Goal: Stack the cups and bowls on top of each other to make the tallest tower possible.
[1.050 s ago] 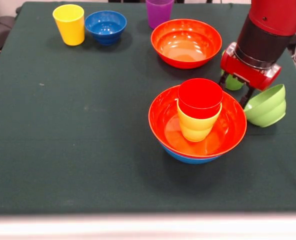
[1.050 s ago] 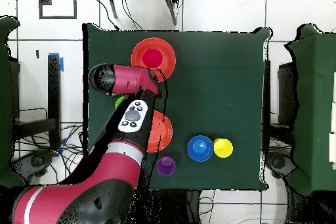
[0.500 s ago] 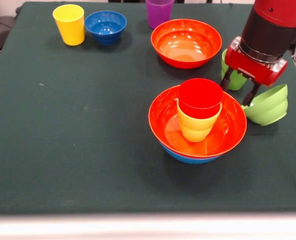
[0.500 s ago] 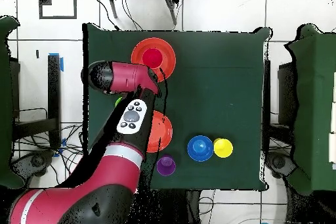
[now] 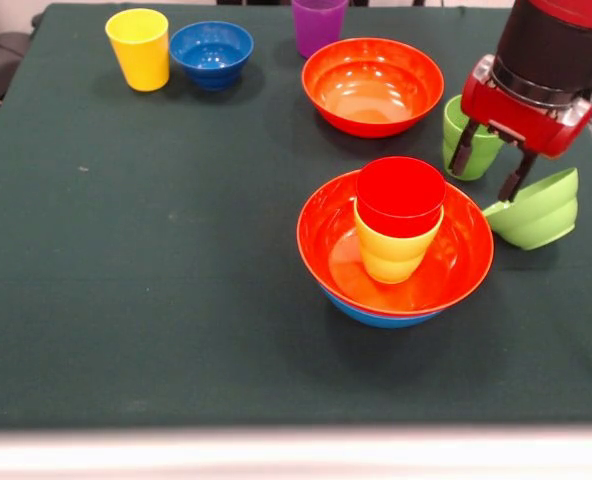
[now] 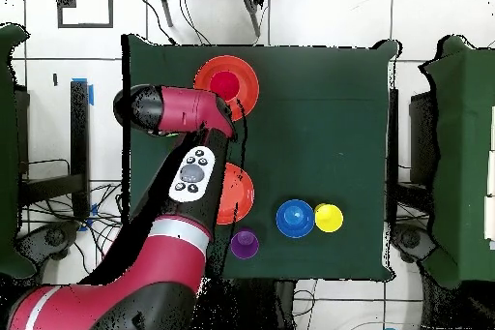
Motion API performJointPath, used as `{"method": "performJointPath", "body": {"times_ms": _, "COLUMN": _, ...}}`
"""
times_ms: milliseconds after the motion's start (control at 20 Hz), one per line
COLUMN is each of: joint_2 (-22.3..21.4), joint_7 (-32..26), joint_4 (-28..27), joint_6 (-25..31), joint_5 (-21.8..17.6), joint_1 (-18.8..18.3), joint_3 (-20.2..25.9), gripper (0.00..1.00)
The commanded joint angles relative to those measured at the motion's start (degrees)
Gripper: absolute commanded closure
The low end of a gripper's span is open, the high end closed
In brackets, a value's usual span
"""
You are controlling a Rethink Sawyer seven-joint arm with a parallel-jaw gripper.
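Observation:
The tower stands mid-table: a light blue bowl [image 5: 374, 312] at the bottom, an orange-red bowl [image 5: 326, 235] in it, then a yellow-orange cup [image 5: 389, 252] with a red cup [image 5: 400, 192] on top. From overhead the tower [image 6: 225, 85] shows beside the arm. My gripper [image 5: 480, 184] hangs open and holds nothing, to the right of the tower. Its left finger is in front of an upright lime green cup [image 5: 473, 132]. Its right finger ends just above the rim of a lime green bowl [image 5: 538, 211] that lies tilted on its side.
A second orange-red bowl [image 5: 373, 85] sits behind the tower. At the far edge stand a yellow cup [image 5: 139, 48], a small dark blue bowl [image 5: 212, 52] and a purple cup [image 5: 319, 22]. The arm [image 6: 184, 113] covers the gripper in the overhead view.
The gripper has risen and shifted slightly right, uncovering more of the lime green cup. The lime green bowl stays tilted. The tower has not moved.

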Motion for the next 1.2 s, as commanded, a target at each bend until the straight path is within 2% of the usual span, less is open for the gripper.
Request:
{"method": "performJointPath", "body": {"times_ms": 50, "joint_2": -1.0, "joint_7": 6.3, "joint_4": 1.0, "joint_6": 7.0, "joint_5": 0.9, "joint_1": 0.1, "joint_3": 6.5, "gripper": 0.0}}
{"method": "performJointPath", "body": {"times_ms": 350, "joint_2": -1.3, "joint_7": 8.0, "joint_4": 1.3, "joint_6": 6.5, "joint_5": 1.7, "joint_1": 0.4, "joint_3": 6.6, "gripper": 0.0}}
{"method": "performJointPath", "body": {"times_ms": 750, "joint_2": 0.0, "joint_7": 13.6, "joint_4": 2.5, "joint_6": 2.0, "joint_5": 5.6, "joint_1": 2.5, "joint_3": 5.8, "gripper": 0.0}}
{"method": "performJointPath", "body": {"times_ms": 1200, "joint_2": 1.8, "joint_7": 16.0, "joint_4": 2.2, "joint_6": -0.2, "joint_5": 9.6, "joint_1": 4.6, "joint_3": 4.6, "gripper": 0.0}}
